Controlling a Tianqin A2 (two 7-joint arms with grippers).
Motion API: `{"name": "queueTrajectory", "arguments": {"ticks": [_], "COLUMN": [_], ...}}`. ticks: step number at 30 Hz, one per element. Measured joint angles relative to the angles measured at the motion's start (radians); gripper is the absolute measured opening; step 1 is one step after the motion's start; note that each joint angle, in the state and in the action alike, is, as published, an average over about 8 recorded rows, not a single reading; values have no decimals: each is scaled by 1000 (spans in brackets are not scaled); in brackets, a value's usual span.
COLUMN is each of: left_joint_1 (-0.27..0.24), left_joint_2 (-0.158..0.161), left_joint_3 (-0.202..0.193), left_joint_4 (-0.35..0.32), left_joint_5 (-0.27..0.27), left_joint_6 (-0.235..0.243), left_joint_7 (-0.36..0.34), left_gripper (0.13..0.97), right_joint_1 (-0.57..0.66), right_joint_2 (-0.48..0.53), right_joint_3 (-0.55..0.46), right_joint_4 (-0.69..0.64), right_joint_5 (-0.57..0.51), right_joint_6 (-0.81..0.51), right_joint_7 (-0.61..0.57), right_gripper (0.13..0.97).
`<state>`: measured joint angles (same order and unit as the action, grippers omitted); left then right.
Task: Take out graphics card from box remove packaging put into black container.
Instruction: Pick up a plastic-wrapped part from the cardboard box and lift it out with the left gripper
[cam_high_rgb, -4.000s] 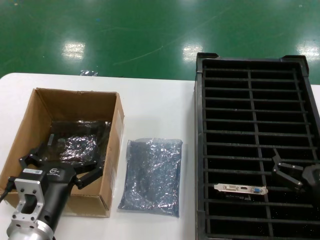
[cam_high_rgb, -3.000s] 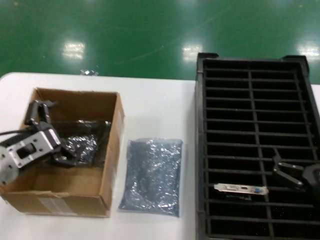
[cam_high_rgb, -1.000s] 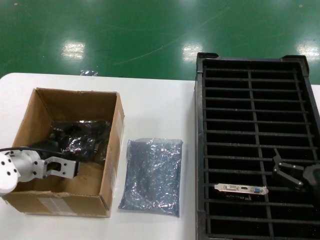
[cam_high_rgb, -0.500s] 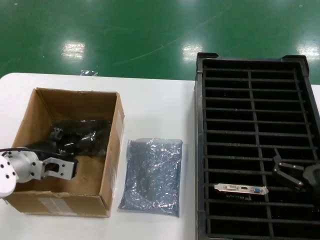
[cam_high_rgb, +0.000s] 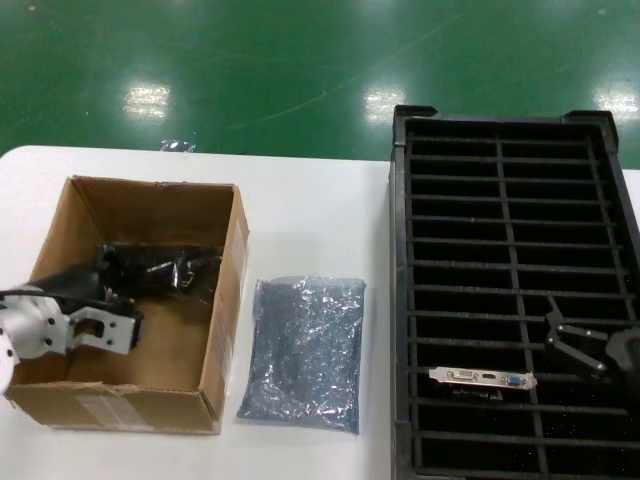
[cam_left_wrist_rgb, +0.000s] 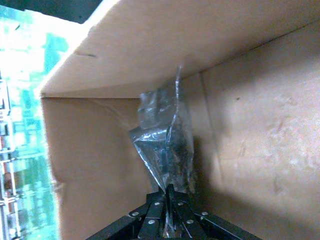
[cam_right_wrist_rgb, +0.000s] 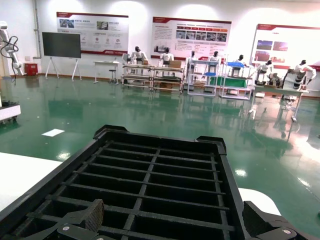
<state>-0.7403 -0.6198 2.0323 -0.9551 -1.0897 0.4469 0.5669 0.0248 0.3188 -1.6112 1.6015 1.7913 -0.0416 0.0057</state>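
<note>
Presently the left gripper (cam_left_wrist_rgb: 170, 220) is clenched on the bagged card (cam_high_rgb: 160, 270) inside the box (cam_high_rgb: 225, 300). It should lift straight, clear of the box walls. The right gripper (cam_high_rgb: 585, 345) hangs released over the black container (cam_high_rgb: 400, 300).

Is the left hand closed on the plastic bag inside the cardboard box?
Yes: in the left wrist view the left hand has its fingers pinched together on the crinkled plastic bag, which stands up inside the cardboard box.
</note>
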Motion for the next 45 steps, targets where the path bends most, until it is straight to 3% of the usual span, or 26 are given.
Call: {"name": "queueTrajectory", "arguments": {"ticks": [8, 17, 23, 30, 34, 39, 45], "left_joint_1": [39, 117, 213, 360, 424, 478, 521], "left_joint_2": [-42, -84, -99, -98, -94, -88, -89], "left_joint_3": [-44, -139, -250, -417, -485, -526, -529], "left_joint_4": [-132, -328, -505, -755, -866, -959, -1025], "left_joint_5": [71, 155, 179, 216, 232, 226, 191], "left_joint_6": [-1, 11, 34, 97, 128, 150, 169], "left_joint_7": [-59, -145, -243, -383, -431, -463, -482], "left_gripper": [145, 140, 139, 139, 139, 139, 139], "right_joint_1": [0, 0, 0, 0, 0, 0, 0], "right_joint_2": [0, 0, 0, 0, 0, 0, 0], "right_joint_3": [0, 0, 0, 0, 0, 0, 0], "right_joint_4": [0, 0, 0, 0, 0, 0, 0], "right_joint_5": [0, 0, 0, 0, 0, 0, 0], "right_joint_6": [0, 0, 0, 0, 0, 0, 0], "right_joint_7": [0, 0, 0, 0, 0, 0, 0], "right_gripper": [966, 966, 966, 966, 966, 966, 966]}}
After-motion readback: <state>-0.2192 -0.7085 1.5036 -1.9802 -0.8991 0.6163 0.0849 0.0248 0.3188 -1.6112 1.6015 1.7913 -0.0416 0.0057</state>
